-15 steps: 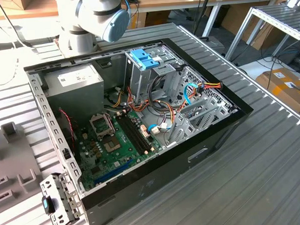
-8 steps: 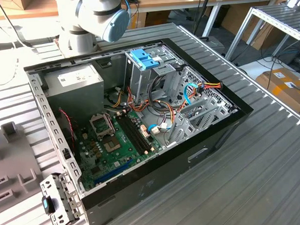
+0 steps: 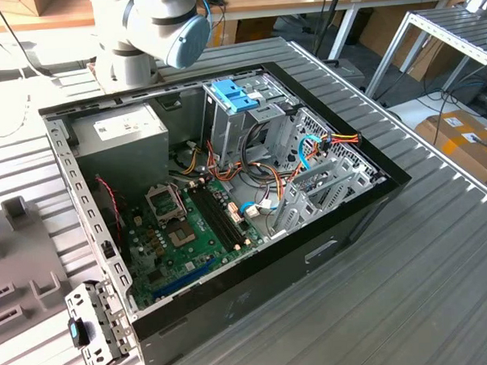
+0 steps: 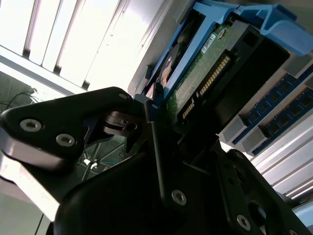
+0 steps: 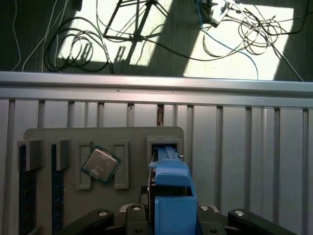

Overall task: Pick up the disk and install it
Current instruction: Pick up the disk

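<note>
The disk (image 4: 203, 63) shows its green circuit-board side in the second wrist view, framed by a blue plastic carrier (image 4: 244, 19). My gripper (image 4: 156, 115) has its black fingers (image 4: 73, 122) closed against the near end of the disk and carrier. In the first wrist view the blue carrier (image 5: 172, 191) stands on edge between my gripper's (image 5: 168, 211) two fingers. Its far end reaches the slot (image 5: 164, 143) of a grey holder plate (image 5: 102, 134). Whether the disk still rests in that slot I cannot tell.
The holder plate also carries a square processor chip (image 5: 100, 164) and memory sticks (image 5: 27, 191) on the slatted table (image 5: 244, 147). The open computer case (image 3: 374, 201) holds a motherboard (image 3: 189, 225), a grey power supply (image 3: 120, 135) and a drive cage with a blue bracket (image 3: 236, 94).
</note>
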Motion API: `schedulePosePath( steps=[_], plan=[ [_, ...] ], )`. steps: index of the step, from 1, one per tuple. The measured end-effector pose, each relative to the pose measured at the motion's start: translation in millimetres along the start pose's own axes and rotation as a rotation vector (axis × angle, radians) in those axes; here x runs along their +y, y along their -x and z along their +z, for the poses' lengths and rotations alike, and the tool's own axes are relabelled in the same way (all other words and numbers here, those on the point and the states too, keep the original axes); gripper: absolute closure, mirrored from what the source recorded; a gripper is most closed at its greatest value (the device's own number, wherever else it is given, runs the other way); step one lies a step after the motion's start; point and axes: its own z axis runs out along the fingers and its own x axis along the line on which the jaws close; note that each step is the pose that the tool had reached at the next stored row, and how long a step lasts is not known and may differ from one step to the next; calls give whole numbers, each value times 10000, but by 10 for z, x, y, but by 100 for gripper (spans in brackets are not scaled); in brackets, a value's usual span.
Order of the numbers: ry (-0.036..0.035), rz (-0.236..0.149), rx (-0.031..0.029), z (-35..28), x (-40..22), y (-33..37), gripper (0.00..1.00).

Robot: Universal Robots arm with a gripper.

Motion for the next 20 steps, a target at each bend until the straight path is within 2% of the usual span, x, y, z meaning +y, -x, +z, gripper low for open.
schedulePosePath(
  steps=[20],
  plan=[
    [1, 0, 0, -143, 6, 2, 64]
  ],
)
